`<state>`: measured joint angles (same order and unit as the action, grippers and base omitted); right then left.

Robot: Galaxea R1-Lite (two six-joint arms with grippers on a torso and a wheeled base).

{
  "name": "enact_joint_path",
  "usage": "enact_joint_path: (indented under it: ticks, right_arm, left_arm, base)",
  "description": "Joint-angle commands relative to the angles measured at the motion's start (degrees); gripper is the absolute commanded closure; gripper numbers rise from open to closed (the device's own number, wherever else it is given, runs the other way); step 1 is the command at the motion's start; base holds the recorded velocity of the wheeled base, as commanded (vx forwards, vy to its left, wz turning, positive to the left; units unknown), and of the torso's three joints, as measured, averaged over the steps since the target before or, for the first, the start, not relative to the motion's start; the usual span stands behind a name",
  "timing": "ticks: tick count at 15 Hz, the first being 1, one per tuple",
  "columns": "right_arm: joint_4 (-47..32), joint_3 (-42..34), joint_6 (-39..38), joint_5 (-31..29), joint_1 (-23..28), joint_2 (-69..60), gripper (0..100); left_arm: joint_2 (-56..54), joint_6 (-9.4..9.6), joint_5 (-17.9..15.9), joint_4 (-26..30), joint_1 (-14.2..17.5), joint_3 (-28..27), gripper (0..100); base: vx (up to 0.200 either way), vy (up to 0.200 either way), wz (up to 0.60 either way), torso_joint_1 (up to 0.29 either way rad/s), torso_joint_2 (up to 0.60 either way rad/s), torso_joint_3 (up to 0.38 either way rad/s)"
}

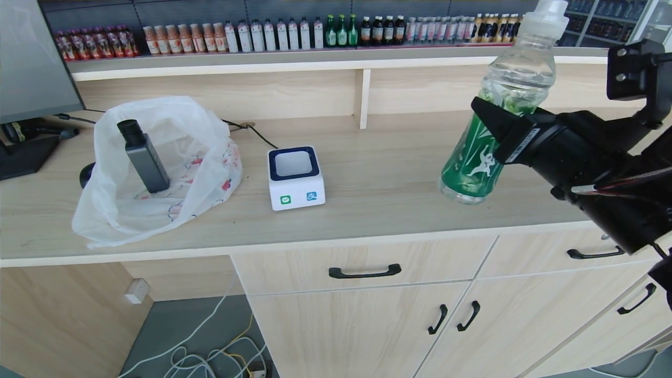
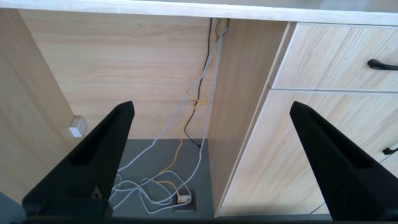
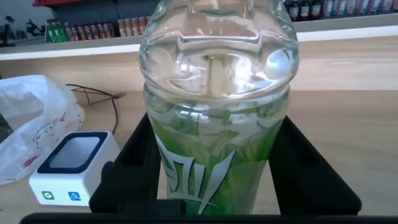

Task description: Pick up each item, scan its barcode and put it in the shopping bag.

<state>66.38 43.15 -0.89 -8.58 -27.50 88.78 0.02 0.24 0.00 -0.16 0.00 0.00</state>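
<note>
My right gripper (image 1: 504,126) is shut on a clear bottle with a green label (image 1: 496,121), held tilted above the right part of the counter. Up close in the right wrist view, the bottle (image 3: 217,124) sits between the black fingers (image 3: 134,168). The white barcode scanner (image 1: 295,177) with a dark blue rim stands mid-counter, left of the bottle; it is also the white scanner (image 3: 74,168) in the right wrist view. A white plastic shopping bag (image 1: 157,168) lies at the left with a grey bottle (image 1: 144,155) upright inside. My left gripper (image 2: 208,168) hangs open below the counter, with nothing between its fingers.
A black cable (image 1: 252,131) runs behind the scanner. A monitor (image 1: 31,58) stands at the far left. Drink bottles line the back shelf (image 1: 315,31). Drawers and cabinet doors (image 1: 367,294) are below the counter, with loose cables on the floor (image 2: 168,186).
</note>
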Motion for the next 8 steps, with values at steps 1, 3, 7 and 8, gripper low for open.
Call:
enact_joint_path:
  ticks: [1,3,7,8]
  right_arm:
    - [3.14,-7.21,-2.01,0.06,-0.27,-5.2,100]
    - [5.69,-12.04,-5.44,-0.03,-0.27,-6.61,100]
    - [10.09,-17.4,-7.28,1.81,-0.54,-6.61,100]
    - [10.17,-17.84,-7.11,2.34,-0.71,-6.78,100]
  left_arm:
    - [-0.02,0.02,0.0,-0.02,0.0,0.0,0]
    - [-0.02,0.02,0.0,-0.02,0.0,0.0,0]
    - [-0.02,0.02,0.0,-0.02,0.0,0.0,0]
    - [-0.02,0.02,0.0,-0.02,0.0,0.0,0]
  base:
    - [0.0,0.0,0.0,0.0,0.0,0.0]
    - [0.0,0.0,0.0,0.0,0.0,0.0]
    - [0.0,0.0,0.0,0.0,0.0,0.0]
    - [0.0,0.0,0.0,0.0,0.0,0.0]
